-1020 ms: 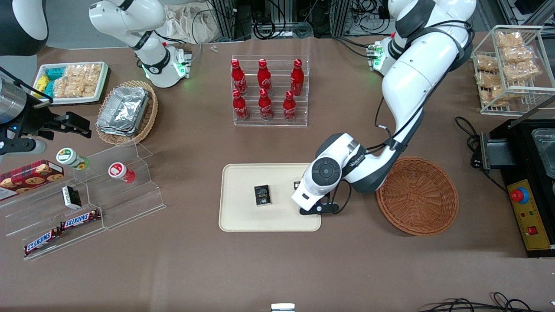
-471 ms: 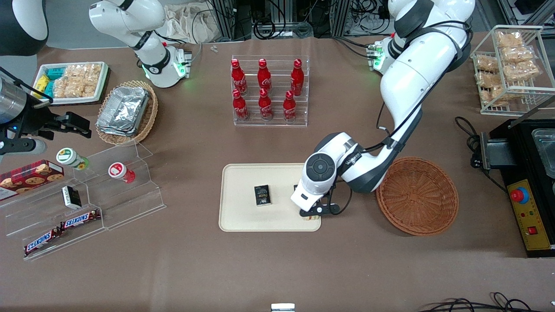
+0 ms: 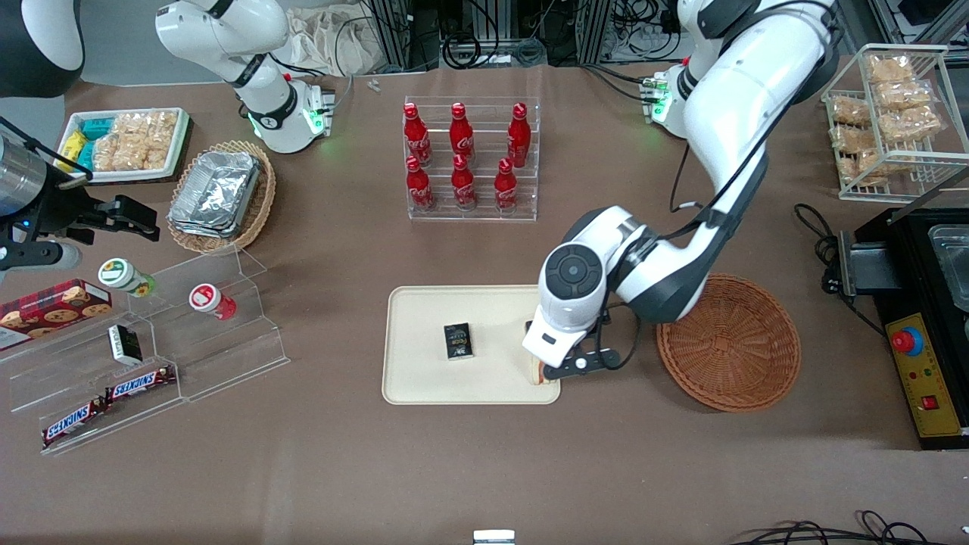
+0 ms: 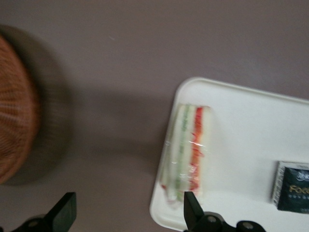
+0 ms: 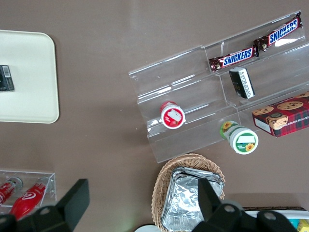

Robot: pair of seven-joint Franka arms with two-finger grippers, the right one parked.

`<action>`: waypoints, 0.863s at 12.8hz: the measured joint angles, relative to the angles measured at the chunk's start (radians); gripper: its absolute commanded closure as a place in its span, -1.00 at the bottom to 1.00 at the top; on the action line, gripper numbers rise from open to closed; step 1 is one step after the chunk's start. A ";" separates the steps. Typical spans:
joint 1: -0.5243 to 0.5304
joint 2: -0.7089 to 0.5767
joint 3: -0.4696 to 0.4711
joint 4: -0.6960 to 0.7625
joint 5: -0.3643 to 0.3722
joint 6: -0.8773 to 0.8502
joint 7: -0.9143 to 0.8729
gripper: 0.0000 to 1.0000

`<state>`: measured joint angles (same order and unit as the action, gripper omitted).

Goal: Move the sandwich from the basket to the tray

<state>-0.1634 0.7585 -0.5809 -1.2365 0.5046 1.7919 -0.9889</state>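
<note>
The sandwich [image 4: 188,150], a wrapped white wedge with green and red layers, lies on the cream tray [image 4: 251,121] near the corner closest to the basket [image 4: 14,130]. In the front view a sliver of the sandwich [image 3: 537,372] shows under the wrist at the tray [image 3: 424,363] edge. My left gripper [image 4: 128,208] hangs open above that tray corner, with the sandwich on the tray below its fingers. Its hand [image 3: 559,362] hides most of the sandwich in the front view. The round reddish-brown basket [image 3: 728,342] sits beside the tray and holds nothing.
A small black packet [image 3: 458,340] lies in the middle of the tray. A clear rack of red bottles [image 3: 471,159] stands farther from the front camera than the tray. Acrylic shelves with snacks [image 3: 151,356] and a tan basket of foil containers [image 3: 221,195] lie toward the parked arm's end.
The wrist has lifted off the tray and shifted slightly toward the basket. The sandwich stays on the tray, and a little more of it shows under the hand.
</note>
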 measured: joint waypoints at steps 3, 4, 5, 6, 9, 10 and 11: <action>0.091 -0.110 -0.002 -0.013 -0.005 -0.124 0.002 -1.00; 0.125 -0.145 -0.002 -0.037 -0.007 -0.154 0.003 -1.00; 0.160 -0.177 -0.002 -0.071 -0.010 -0.162 0.003 -1.00; 0.200 -0.207 -0.004 -0.110 -0.024 -0.160 0.003 -1.00; 0.333 -0.283 -0.040 -0.226 -0.086 -0.095 0.049 -1.00; 0.370 -0.307 -0.057 -0.265 -0.102 -0.073 0.060 -1.00; 0.404 -0.334 -0.075 -0.297 -0.129 -0.058 0.070 -1.00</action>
<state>0.2405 0.4249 -0.6556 -1.5334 0.3759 1.7338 -0.9187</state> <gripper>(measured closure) 0.000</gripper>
